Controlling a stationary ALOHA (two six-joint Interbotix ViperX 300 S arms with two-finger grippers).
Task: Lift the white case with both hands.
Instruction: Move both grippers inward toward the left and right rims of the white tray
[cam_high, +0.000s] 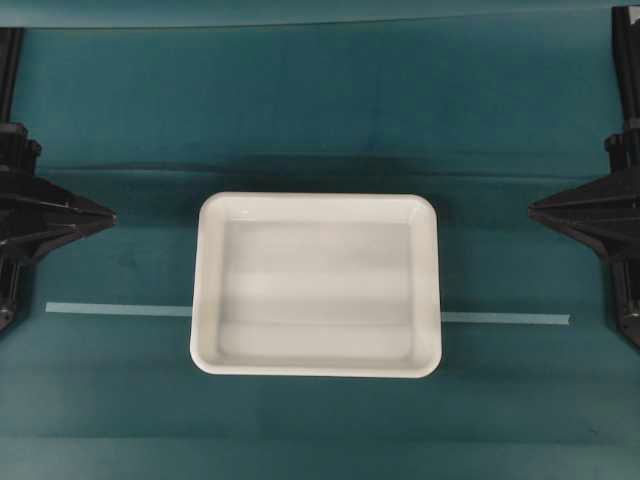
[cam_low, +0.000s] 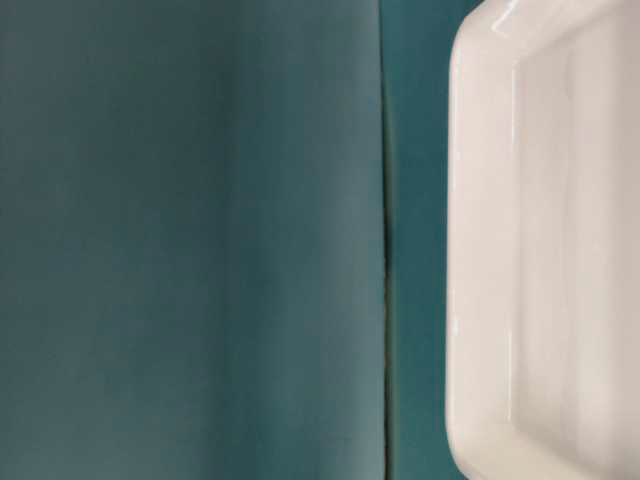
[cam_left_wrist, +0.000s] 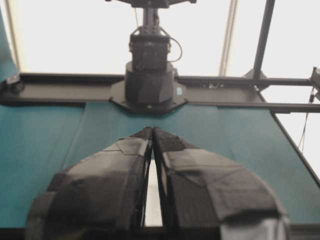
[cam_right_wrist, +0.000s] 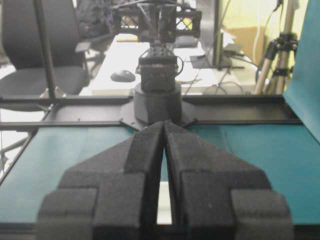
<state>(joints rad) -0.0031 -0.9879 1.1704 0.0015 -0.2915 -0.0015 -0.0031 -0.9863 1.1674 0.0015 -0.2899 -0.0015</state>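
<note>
The white case (cam_high: 316, 284) lies flat in the middle of the teal table, empty, its rim also filling the right side of the table-level view (cam_low: 480, 250). My left gripper (cam_high: 108, 214) points at it from the far left edge, well apart from its left rim. My right gripper (cam_high: 534, 210) mirrors it at the far right edge, also apart from the case. In both wrist views the fingertips meet at the tip, left (cam_left_wrist: 152, 131) and right (cam_right_wrist: 164, 124), with only a sliver of the white case showing through the slit behind them. Nothing is held.
A pale tape strip (cam_high: 120, 309) runs across the cloth at mid-height, passing under the case and out to the right (cam_high: 505, 319). A fold line (cam_high: 320, 170) crosses the teal cloth behind the case. Each arm's base (cam_left_wrist: 149, 87) stands at the opposite table edge.
</note>
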